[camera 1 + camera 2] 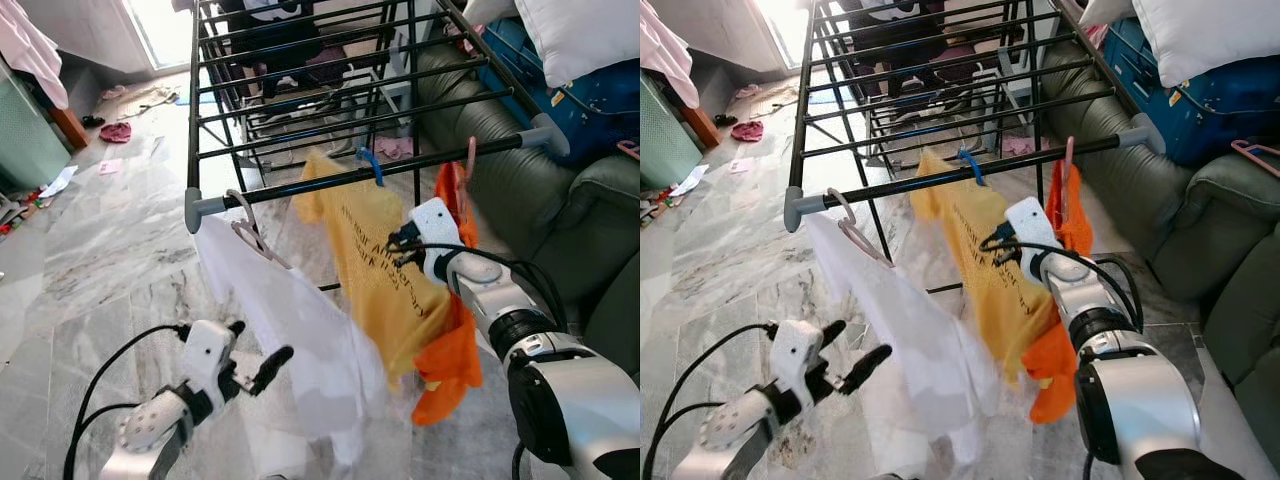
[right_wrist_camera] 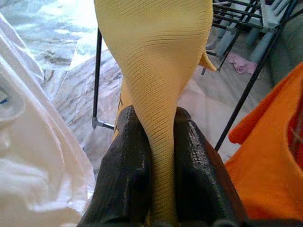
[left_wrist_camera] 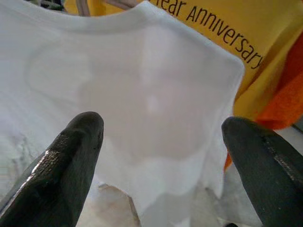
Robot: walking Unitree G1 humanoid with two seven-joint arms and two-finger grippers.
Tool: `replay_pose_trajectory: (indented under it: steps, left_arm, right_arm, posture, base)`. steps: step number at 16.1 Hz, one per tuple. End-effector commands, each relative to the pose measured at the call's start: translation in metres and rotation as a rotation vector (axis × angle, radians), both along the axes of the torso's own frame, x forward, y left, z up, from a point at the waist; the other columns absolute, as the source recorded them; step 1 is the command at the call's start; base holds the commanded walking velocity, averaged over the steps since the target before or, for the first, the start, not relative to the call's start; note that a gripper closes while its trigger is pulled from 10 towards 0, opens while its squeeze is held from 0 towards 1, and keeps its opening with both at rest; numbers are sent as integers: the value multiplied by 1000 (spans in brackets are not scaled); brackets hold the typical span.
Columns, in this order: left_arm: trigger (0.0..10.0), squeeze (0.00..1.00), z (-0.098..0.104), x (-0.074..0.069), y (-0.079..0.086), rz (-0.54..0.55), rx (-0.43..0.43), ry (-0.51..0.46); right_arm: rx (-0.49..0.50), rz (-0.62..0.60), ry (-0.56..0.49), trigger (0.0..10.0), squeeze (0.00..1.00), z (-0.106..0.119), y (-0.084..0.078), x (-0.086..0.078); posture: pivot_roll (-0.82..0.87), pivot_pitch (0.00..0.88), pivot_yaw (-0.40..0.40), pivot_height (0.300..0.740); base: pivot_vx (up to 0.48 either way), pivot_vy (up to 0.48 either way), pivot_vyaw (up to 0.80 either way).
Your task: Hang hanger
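Observation:
A white shirt (image 1: 300, 330) hangs on a pale hanger (image 1: 245, 228) hooked over the front bar (image 1: 300, 188) of a black drying rack. Beside it a yellow shirt (image 1: 375, 260) hangs from a blue hanger (image 1: 370, 166), and an orange garment (image 1: 450, 370) from a pink hanger (image 1: 469, 160). My right gripper (image 2: 161, 142) is shut on a fold of the yellow shirt (image 2: 161, 56), just below the bar. My left gripper (image 1: 262, 340) is open, low and to the left of the white shirt (image 3: 142, 94), with its fingers (image 3: 71, 156) apart and nothing between them.
A dark green sofa (image 1: 540, 200) stands close on the right, with a blue bag (image 1: 590, 110) and a white pillow (image 1: 580, 30) on it. The rack's further bars (image 1: 300, 100) stretch away behind. Loose clothes (image 1: 115, 132) lie on the marble floor (image 1: 110, 260) at the far left.

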State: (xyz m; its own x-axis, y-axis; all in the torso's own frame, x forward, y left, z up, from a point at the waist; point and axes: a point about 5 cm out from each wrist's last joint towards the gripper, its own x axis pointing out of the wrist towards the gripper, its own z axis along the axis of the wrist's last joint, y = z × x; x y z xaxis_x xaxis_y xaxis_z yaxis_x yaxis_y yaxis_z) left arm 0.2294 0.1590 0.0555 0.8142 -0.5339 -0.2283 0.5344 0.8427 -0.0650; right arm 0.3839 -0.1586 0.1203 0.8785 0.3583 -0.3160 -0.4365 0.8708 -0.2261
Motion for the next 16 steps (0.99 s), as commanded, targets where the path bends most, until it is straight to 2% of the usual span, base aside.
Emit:
replay_pose_trajectory:
  steps: [1,2,4,7,8,10,11,12,13,14,16]
  left_arm:
    - [10000,0,-3,2,4,26,22,-1]
    - [10000,0,-3,12,2,65,29,-32]
    - [10000,0,-3,24,-2,110,40,-61]
    - [10000,0,-3,36,-6,156,60,-91]
    - [10000,0,-3,36,-6,156,60,-91]
    - [10000,0,-3,45,-10,175,53,-107]
    - [10000,0,-2,49,-14,177,52,-118]
    - [10000,0,-2,50,-15,178,53,-122]
    - [10000,0,-1,52,-14,186,35,-130]
    - [10000,0,-1,51,-14,182,24,-133]
    - [10000,0,-3,49,-16,159,3,-137]
  right_arm:
    - [62,14,-131,0,0,34,13,13]
    - [93,21,-189,0,0,39,17,13]
    - [138,21,-252,0,0,40,22,8]
    - [165,10,-293,0,0,29,26,-5]
    - [165,10,-293,0,0,29,26,-5]
    - [203,-26,-269,0,0,6,29,-23]
    - [201,-52,-242,0,0,-11,32,-38]
    - [172,-39,-241,0,0,-16,34,-43]
    - [188,-70,-179,0,0,-28,38,-49]
    - [145,-65,-168,0,0,-35,44,-52]
    - [138,-88,-151,0,0,-42,51,-56]
  posture:
    - [-55,10,112,740]
    - [-88,0,111,740]
    - [-128,0,117,740]
    - [-172,0,122,740]
    - [-172,0,122,740]
    - [-200,0,128,740]
    - [-208,0,132,740]
    - [-210,0,132,740]
    - [-216,0,133,740]
    - [-216,0,133,740]
    - [-213,0,123,740]
  base:
    - [0,0,0]
    - [0,0,0]
    - [0,0,0]
    - [0,0,0]
    - [0,0,0]
    - [0,0,0]
    - [0,0,0]
    - [0,0,0]
    - [0,0,0]
    - [0,0,0]
    - [0,0,0]
